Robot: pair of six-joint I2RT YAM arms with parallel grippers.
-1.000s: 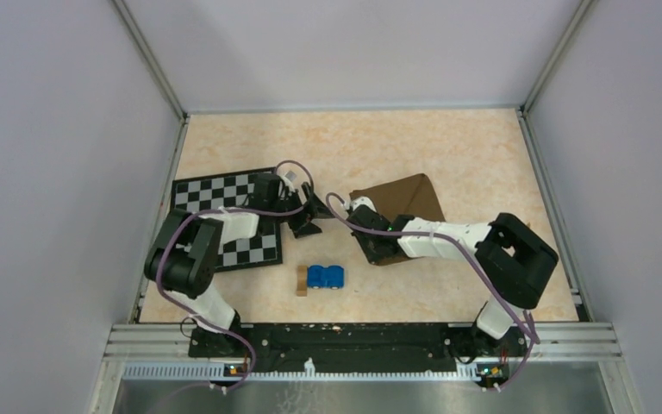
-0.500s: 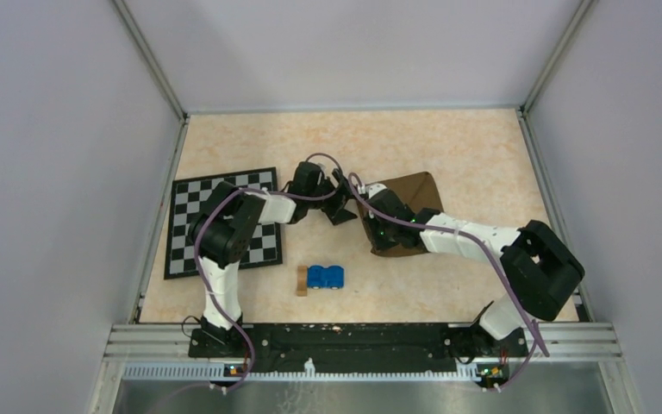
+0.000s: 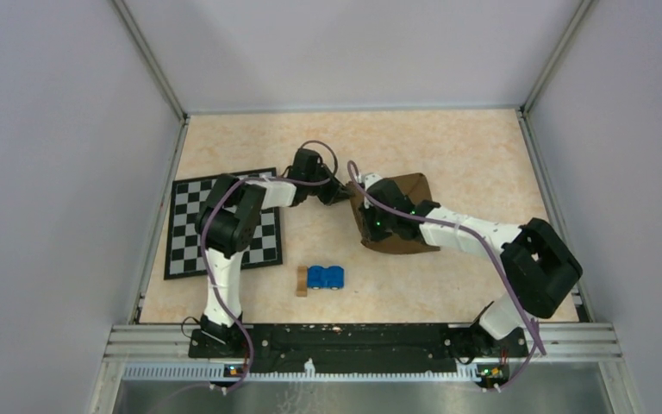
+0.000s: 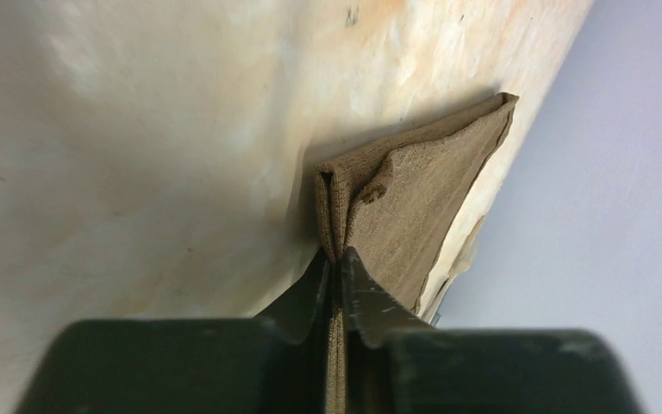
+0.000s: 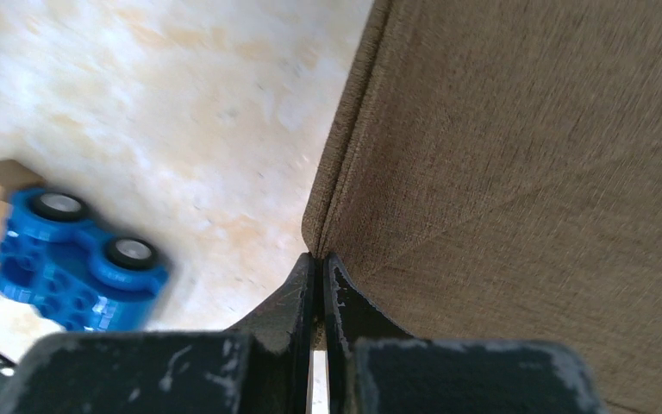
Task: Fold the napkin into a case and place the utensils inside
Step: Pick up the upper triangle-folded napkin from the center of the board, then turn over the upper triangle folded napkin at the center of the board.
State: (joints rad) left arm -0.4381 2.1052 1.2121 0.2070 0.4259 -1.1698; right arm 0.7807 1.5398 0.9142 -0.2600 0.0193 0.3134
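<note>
**Napkin.** The napkin (image 3: 401,211) lies on the counter (image 3: 448,147), right of centre, as a dark brown cloth with doubled layers along its left edge. Its far-left corner is raised off the counter; its near-left corner is raised too.

**Left jaws.** The left arm (image 3: 263,191) reaches across from the checkered mat (image 3: 185,224). In the left wrist view its jaws are clenched on the napkin (image 4: 414,194), with the folded corner standing up between the tips.

**Right jaws.** The right arm (image 3: 474,233) extends over the napkin. In the right wrist view its jaws are pressed together at the hemmed near-left corner of the napkin (image 5: 526,172), nipping the cloth edge at the tips.

**Other items.** A blue toy block (image 3: 325,276) sits near the front of the counter, touching a small tan wooden block (image 3: 301,280) on its left. Both are apart from the napkin.
</note>
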